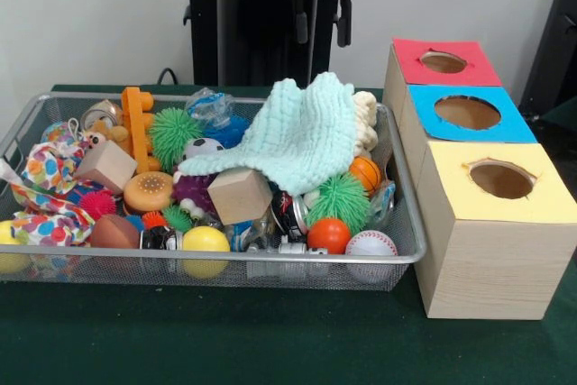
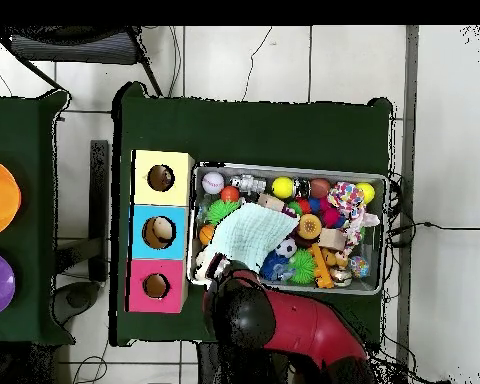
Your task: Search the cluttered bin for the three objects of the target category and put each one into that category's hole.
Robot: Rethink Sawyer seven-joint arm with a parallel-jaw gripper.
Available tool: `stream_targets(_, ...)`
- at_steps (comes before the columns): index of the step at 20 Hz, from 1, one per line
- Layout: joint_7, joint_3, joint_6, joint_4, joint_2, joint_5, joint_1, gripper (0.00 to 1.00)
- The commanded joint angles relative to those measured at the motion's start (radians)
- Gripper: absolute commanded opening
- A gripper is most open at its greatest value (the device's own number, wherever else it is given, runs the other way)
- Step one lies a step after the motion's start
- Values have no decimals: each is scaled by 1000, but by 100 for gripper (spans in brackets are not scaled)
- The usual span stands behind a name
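My gripper (image 1: 319, 17) hangs high above the far rim of the wire mesh bin (image 1: 407, 223), drawn back close to my pedestal; its two dark fingers point down with a clear gap between them, so my jaws are spread and hold nothing. In the overhead view my red arm (image 2: 299, 325) covers the gripper.

The bin sits on the green surface (image 1: 225, 340), packed with toys. The polka-dot cloths (image 1: 50, 173) lie bunched at the bin's left end in the front view, draped over the rim there; I cannot tell how many pieces make up the bunch. In the overhead view they show at the bin's right end (image 2: 350, 205).

A mint green waffle-knit cloth (image 1: 293, 137) spreads across the middle of the pile, over a wooden cube (image 1: 239, 196) and beside a green spiky ball (image 1: 341, 200). A baseball (image 1: 370, 243) and a yellow ball (image 1: 206, 241) rest against the near wall.

Just beside the bin stand three wooden boxes in a row, touching. The yellow-topped box's hole (image 1: 501, 179) is nearest the camera, then the blue-topped box (image 1: 469, 114), then the red-topped box (image 1: 444, 62).
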Motion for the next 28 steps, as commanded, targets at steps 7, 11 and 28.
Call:
stream_targets(7, -24, -31, -4, -237, 133, -127, -39, 100)
stream_targets(11, -91, -51, 88, -385, 215, -203, -68, 100)
stream_targets(28, -112, -52, 260, -595, 368, -381, -152, 100)
